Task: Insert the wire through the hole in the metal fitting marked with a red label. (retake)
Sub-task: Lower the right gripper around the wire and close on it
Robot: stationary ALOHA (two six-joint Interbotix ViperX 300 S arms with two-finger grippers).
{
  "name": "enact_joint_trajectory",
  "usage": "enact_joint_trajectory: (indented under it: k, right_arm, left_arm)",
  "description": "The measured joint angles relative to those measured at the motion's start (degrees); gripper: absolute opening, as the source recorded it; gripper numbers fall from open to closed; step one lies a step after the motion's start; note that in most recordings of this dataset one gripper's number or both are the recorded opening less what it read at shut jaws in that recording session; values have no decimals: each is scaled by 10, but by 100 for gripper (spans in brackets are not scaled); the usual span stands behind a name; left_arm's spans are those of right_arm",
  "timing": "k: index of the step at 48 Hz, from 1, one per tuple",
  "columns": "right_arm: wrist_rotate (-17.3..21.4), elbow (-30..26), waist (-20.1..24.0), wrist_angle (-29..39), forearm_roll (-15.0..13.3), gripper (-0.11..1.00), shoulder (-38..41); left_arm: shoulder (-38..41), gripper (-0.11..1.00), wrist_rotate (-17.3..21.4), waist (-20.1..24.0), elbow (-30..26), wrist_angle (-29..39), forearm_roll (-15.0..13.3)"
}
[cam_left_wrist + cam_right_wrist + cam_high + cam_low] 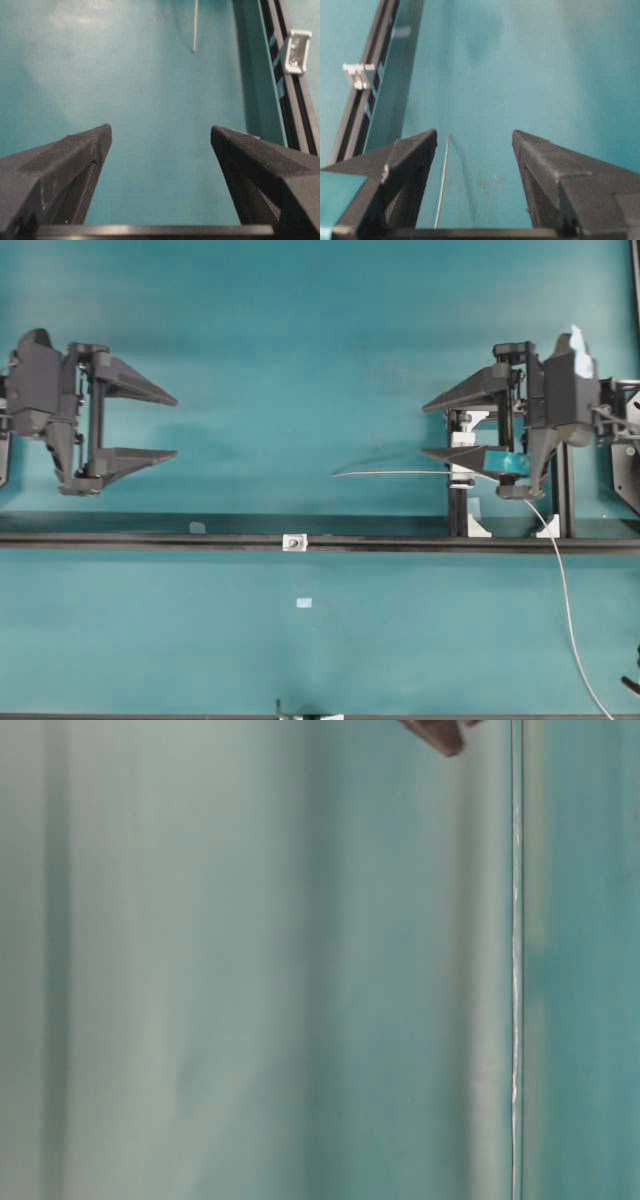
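Two grippers, left (pixel 176 426) and right (pixel 423 429), both spread wide and holding nothing, wide teal table (pixel 300 360) between; one wire (pixel 400 473), one metal fitting (pixel 294 542) on rail (pixel 150 539).

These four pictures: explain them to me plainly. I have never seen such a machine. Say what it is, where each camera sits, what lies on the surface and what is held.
It is a robot with two arms over a teal table. The top-down view shows the left gripper and the right gripper, each a pair of black pointed fingers, both open and holding nothing.

Two pictures come from cameras on the wrists, looking out between each gripper's fingers. The table-level picture is blurred and shows almost only teal.

On the table a black rail runs across. On it sits a small silvery metal fitting with a dark hole. A thin pale wire reaches out from a stand on the right, passing close by the right gripper's lower finger; touching cannot be told. A small pale tag lies below the rail.
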Motion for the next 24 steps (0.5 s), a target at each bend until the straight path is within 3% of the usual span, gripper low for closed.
enact_joint_trajectory:
  k: [13,24]
  right_arm:
    - [5,-18,18,0,0,71,62]
    - [32,-39,19,0,0,71,112]
  left_arm:
    - [79,58,0,-1,-30,-17,0]
    - [141,58,0,-2,-63,-18,0]
